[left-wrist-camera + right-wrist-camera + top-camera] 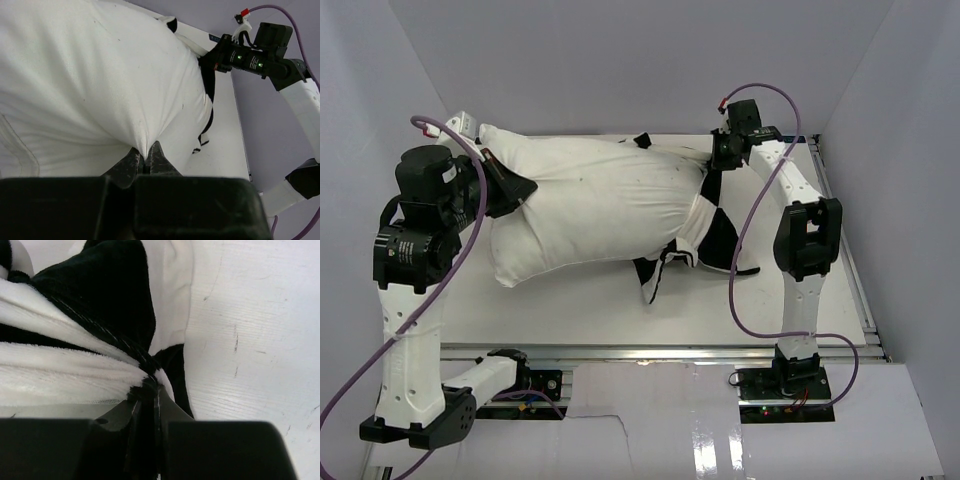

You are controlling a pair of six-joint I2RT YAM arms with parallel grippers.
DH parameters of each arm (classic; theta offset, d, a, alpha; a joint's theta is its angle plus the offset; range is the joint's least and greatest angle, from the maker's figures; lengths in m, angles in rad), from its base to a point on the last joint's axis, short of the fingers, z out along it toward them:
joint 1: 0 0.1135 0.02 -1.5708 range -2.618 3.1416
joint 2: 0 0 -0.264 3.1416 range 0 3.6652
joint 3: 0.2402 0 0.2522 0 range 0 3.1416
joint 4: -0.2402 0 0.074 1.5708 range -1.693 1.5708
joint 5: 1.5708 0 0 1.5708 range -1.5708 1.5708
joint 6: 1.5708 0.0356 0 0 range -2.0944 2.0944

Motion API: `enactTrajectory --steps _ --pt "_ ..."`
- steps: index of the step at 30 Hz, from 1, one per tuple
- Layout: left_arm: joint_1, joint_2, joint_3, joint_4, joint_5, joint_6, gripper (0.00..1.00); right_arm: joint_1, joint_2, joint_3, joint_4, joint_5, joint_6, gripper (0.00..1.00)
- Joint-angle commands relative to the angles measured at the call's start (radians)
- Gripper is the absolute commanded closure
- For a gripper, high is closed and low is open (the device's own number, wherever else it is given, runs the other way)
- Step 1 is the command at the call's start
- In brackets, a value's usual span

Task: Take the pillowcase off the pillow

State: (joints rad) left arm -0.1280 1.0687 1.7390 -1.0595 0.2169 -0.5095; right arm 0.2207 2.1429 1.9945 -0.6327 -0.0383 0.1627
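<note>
The off-white pillow [590, 210] is held up by its left end, slanting down over the white table, most of it bare. The black-and-white checked pillowcase [705, 235] is bunched round its right end, with a loose flap trailing toward the front. At the pillow's left end, my left gripper [525, 190] is shut on a pinch of pillow fabric; the left wrist view shows this gripper [146, 152] with pillow [100, 75] cloth drawn taut between the jaws and the pillowcase [206, 115] beyond. My right gripper [720, 160] sits at the far right end. In the right wrist view, this gripper [150, 390] is shut on a black fold of pillowcase [100, 305].
Grey-blue walls enclose the table [570, 310] at the back and sides. A metal rail [670, 352] runs along the front edge. Purple cables [745, 200] loop off both arms. Bare table surface [250, 340] lies to the right of the pillowcase.
</note>
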Motion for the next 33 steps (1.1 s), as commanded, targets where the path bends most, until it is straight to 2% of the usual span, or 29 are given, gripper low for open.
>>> enactTrajectory --steps 1,2,5,6,8,9,11,12,15,17,18,21,24,26,31,33 --pt "0.031 -0.159 -0.029 0.206 -0.131 -0.006 1.00 -0.165 0.060 0.030 -0.022 0.241 -0.009 0.92" --pt "0.031 -0.167 -0.070 0.228 -0.087 -0.014 1.00 -0.162 0.049 0.011 -0.019 0.101 -0.008 0.92" --pt "0.031 -0.190 -0.238 0.303 -0.010 -0.049 1.00 -0.123 -0.050 -0.124 0.086 -0.084 -0.031 0.73" --pt "0.031 -0.197 -0.280 0.338 -0.001 -0.061 1.00 -0.098 -0.101 -0.143 0.097 -0.100 -0.041 0.67" --pt "0.031 -0.220 -0.381 0.372 0.004 -0.069 1.00 -0.083 -0.144 -0.154 0.091 -0.171 -0.049 0.49" --pt "0.031 -0.225 -0.404 0.392 0.009 -0.070 1.00 -0.075 -0.187 -0.154 0.087 -0.196 -0.049 0.32" --pt "0.031 -0.220 -0.436 0.400 0.015 -0.072 1.00 -0.070 -0.227 -0.142 0.062 -0.207 -0.046 0.23" --pt "0.031 -0.220 -0.464 0.412 0.027 -0.075 1.00 -0.066 -0.270 -0.138 0.053 -0.200 -0.043 0.15" --pt "0.031 -0.227 -0.507 0.443 0.041 -0.092 1.00 -0.061 -0.354 -0.131 -0.002 -0.172 -0.031 0.03" --pt "0.031 -0.228 -0.516 0.447 0.056 -0.100 1.00 -0.047 -0.414 -0.167 -0.004 -0.169 -0.032 0.02" --pt "0.031 -0.230 -0.524 0.452 0.058 -0.103 1.00 -0.031 -0.487 -0.244 0.007 -0.173 -0.032 0.03" --pt "0.031 -0.240 -0.535 0.463 0.067 -0.113 1.00 0.029 -0.642 -0.391 0.067 -0.146 -0.032 0.08" --pt "0.031 -0.248 -0.553 0.470 0.090 -0.124 1.00 0.107 -0.797 -0.645 0.122 -0.098 -0.013 0.10" --pt "0.031 -0.251 -0.561 0.480 0.101 -0.132 1.00 0.175 -0.904 -0.756 0.152 -0.078 0.001 0.10" --pt "0.031 -0.262 -0.584 0.510 0.168 -0.126 1.00 0.285 -1.038 -1.040 0.240 -0.064 0.044 0.09" --pt "0.031 -0.260 -0.588 0.510 0.179 -0.129 1.00 0.324 -1.078 -1.097 0.274 -0.071 0.070 0.08"
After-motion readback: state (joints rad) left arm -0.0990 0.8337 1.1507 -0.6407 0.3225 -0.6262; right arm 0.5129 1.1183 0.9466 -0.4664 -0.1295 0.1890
